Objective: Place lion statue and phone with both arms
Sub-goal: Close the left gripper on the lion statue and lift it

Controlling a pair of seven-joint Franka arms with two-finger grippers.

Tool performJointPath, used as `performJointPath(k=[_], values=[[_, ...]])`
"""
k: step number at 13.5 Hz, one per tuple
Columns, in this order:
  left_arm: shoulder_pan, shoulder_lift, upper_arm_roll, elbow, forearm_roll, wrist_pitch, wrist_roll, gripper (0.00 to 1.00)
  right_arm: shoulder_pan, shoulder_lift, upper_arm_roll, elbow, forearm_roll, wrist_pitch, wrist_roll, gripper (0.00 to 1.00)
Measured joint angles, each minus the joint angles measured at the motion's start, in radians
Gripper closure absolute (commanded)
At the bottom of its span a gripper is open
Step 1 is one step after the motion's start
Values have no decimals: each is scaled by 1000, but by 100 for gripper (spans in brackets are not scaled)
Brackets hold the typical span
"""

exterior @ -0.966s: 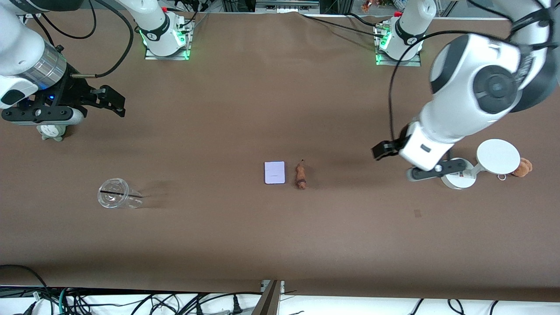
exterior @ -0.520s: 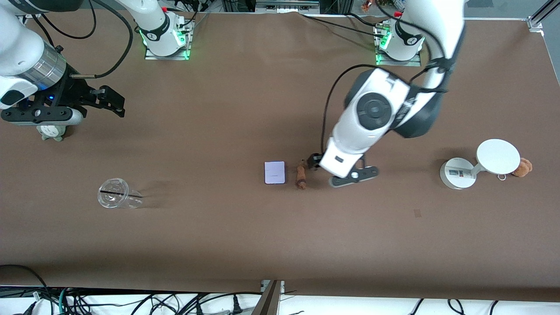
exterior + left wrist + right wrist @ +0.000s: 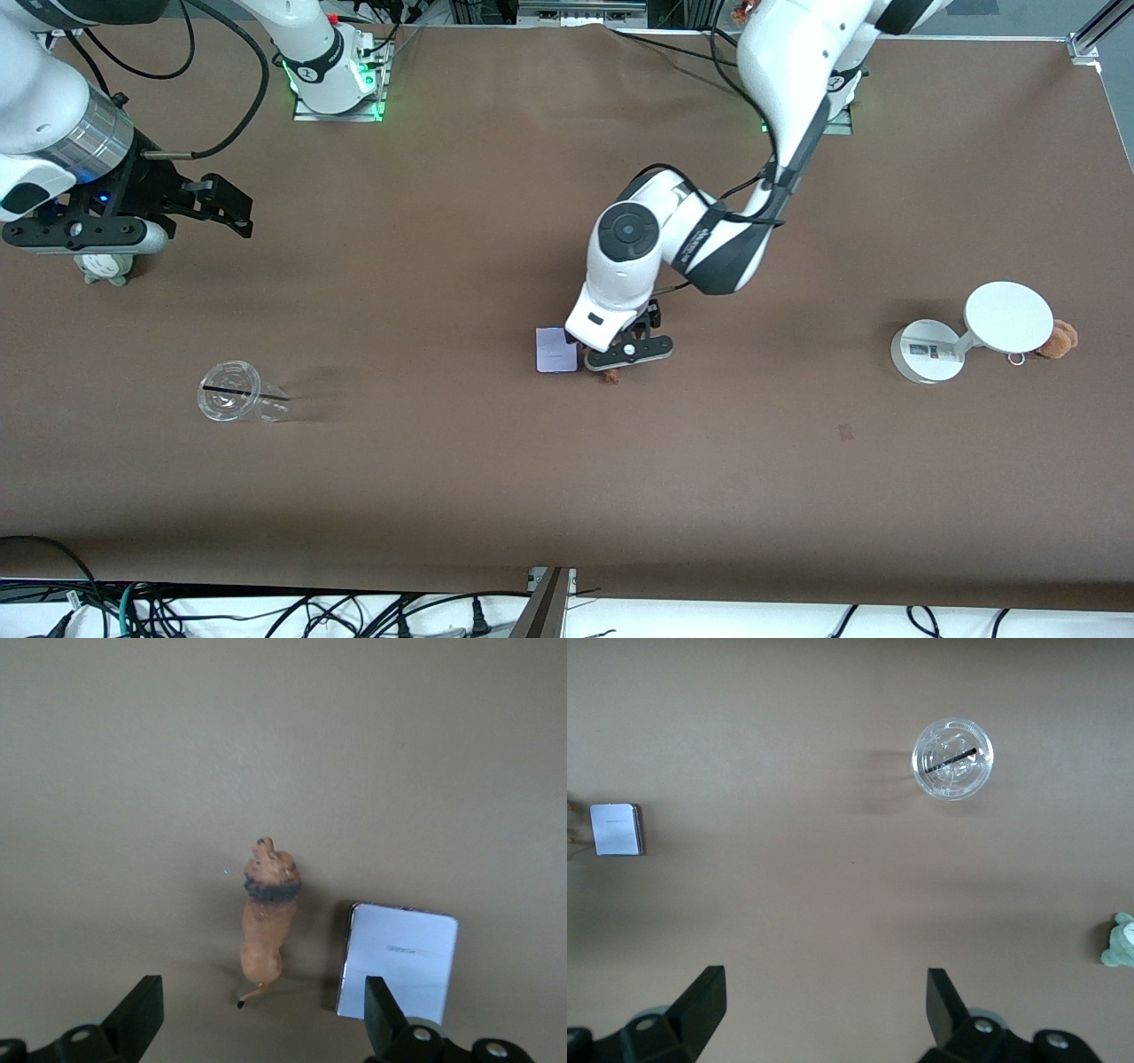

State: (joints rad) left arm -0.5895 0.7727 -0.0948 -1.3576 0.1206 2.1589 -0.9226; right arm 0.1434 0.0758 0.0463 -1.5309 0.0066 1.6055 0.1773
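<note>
Left wrist view: left gripper open-fingered over lion statue mid-tabletop, touching nothing. Could clip adjacent phone on closing. Right gripper open, waiting by its end's edge.

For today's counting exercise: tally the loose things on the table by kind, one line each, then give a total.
Figurines: 1, the lion statue
Phones: 1, the phone
Plush toys: 2, grey-green plush, tan plush
Clear cups: 1, clear cup
White stands: 1, white stand
Total: 6
</note>
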Motion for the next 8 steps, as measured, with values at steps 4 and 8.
performJointPath(k=[4, 8], values=[[-4, 40, 10, 0, 45, 72, 10, 0, 0, 0, 0, 0, 0, 0, 0, 0], [2, 71, 17, 0, 46, 129, 37, 0, 0, 0, 0, 0, 0, 0, 0, 0]])
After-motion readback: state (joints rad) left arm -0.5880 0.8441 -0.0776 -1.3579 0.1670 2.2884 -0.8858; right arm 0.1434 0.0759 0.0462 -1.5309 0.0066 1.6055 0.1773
